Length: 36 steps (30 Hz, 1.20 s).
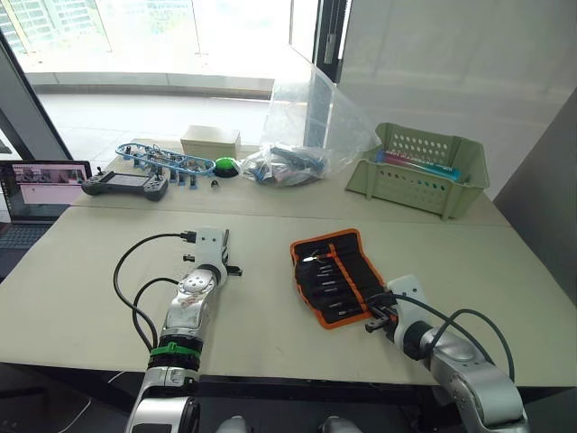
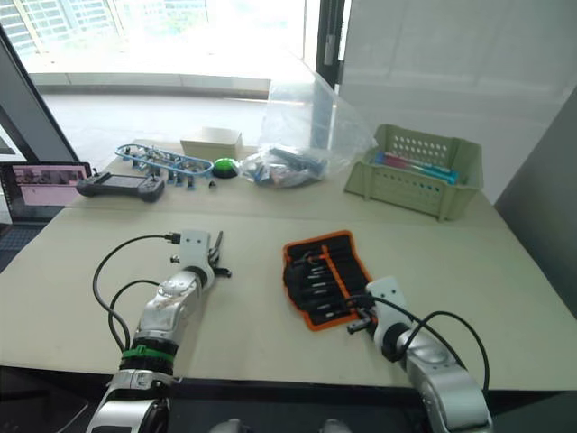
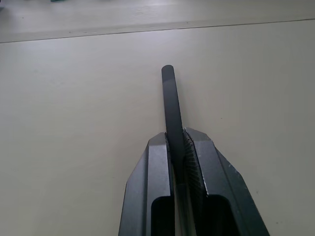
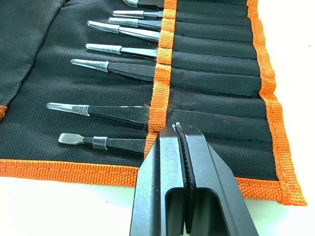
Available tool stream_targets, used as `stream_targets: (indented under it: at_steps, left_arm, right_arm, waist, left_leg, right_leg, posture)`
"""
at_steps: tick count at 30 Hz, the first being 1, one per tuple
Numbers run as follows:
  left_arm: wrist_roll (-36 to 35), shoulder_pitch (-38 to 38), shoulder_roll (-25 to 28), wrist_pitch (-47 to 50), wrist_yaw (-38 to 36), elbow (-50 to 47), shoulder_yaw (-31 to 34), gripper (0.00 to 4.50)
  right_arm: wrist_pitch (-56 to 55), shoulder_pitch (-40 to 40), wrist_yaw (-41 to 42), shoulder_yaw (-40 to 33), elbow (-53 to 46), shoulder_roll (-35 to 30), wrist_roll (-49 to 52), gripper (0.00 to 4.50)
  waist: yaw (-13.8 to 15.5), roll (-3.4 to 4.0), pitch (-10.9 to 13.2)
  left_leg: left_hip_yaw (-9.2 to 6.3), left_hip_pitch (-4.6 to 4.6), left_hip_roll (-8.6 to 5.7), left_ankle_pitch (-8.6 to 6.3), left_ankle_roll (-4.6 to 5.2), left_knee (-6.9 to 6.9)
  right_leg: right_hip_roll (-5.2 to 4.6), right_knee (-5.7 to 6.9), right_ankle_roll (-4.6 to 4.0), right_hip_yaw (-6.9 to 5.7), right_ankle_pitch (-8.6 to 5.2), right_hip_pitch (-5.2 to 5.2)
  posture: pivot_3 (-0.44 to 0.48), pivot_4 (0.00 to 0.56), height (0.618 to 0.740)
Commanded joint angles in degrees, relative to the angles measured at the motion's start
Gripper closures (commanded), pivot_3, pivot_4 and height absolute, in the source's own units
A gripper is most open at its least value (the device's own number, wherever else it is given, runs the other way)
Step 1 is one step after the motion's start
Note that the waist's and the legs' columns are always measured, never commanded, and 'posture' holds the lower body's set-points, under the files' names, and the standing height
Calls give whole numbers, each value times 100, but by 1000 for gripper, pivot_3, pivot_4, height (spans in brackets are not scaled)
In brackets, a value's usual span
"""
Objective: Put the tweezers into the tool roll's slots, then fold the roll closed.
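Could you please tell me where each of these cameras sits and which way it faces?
Left and right eye views: on the head, looking forward and down at the table; both arms show.
Left wrist view: along the left gripper, shut on a dark tweezer.
Right wrist view: along the shut right gripper, over the tool roll.
Shared: the eye views also show the roll and both grippers.

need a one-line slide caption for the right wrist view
Right gripper shut at the near edge of the open tool roll, with tweezers seated in its orange-trimmed slots.
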Motion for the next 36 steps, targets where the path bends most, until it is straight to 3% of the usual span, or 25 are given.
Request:
stream_targets:
  at_steps: [1,5,6,9,13,20,28,36]
  left_arm:
    - [149,-88,153,-376,-300,-369,-301,4482]
    - [39,-232,410,-511,-834,-892,-451,4482]
    - [-116,-299,499,-373,-1274,-1195,-607,4482]
    - [-559,-446,739,281,-2507,-2015,-1168,4482]
    - [-1040,-792,856,1475,-3175,-2620,-1550,4482]
    - [-1241,-1380,1107,2979,-3849,-2865,-2420,4482]
    - [-1009,-1708,1500,3141,-4458,-2865,-3458,4482]
    - [-776,-1798,1654,3039,-4651,-2761,-3772,4482]
  right_arm:
    - [307,127,3,129,230,2,0,4500]
    - [314,130,0,129,227,-3,10,4500]
    - [314,125,0,133,233,-1,11,4500]
    - [314,107,13,151,252,3,7,4500]
    - [305,67,36,174,285,-7,-4,4500]
    - [282,31,15,182,309,8,-21,4500]
    - [272,178,-74,126,192,76,-46,4500]
    - [265,278,-178,120,108,166,-53,4500]
  waist:
    - [-8,-13,13]
    - [-49,-35,29]
    - [-56,-37,30]
    - [-55,-42,36]
    - [-99,-36,40]
    - [-187,-21,56]
    - [-179,-15,62]
    - [-168,-2,70]
  left_leg:
    - [0,-11,1,0,0,0]
    - [3,-61,4,3,1,0]
    - [3,-66,6,3,2,0]
    - [3,-69,12,4,2,0]
    - [11,-69,23,3,2,0]
    - [4,-71,25,19,29,0]
    - [-7,-83,27,28,44,-1]
    - [-10,-95,26,31,50,-1]
  right_leg:
    - [1,0,0,-1,0,-4]
    - [5,-1,1,-2,24,-28]
    - [6,-1,3,-2,27,-32]
    - [14,-7,11,-3,33,-35]
    - [14,-42,1,0,27,-24]
    - [28,-61,7,3,34,-24]
    - [26,-67,6,11,33,-37]
    - [26,-65,7,17,33,-52]
  posture:
    - [0,150,740]
    - [0,150,740]
    - [0,150,740]
    - [0,150,740]
    - [0,150,740]
    - [0,150,740]
    - [0,150,740]
    - [0,150,740]
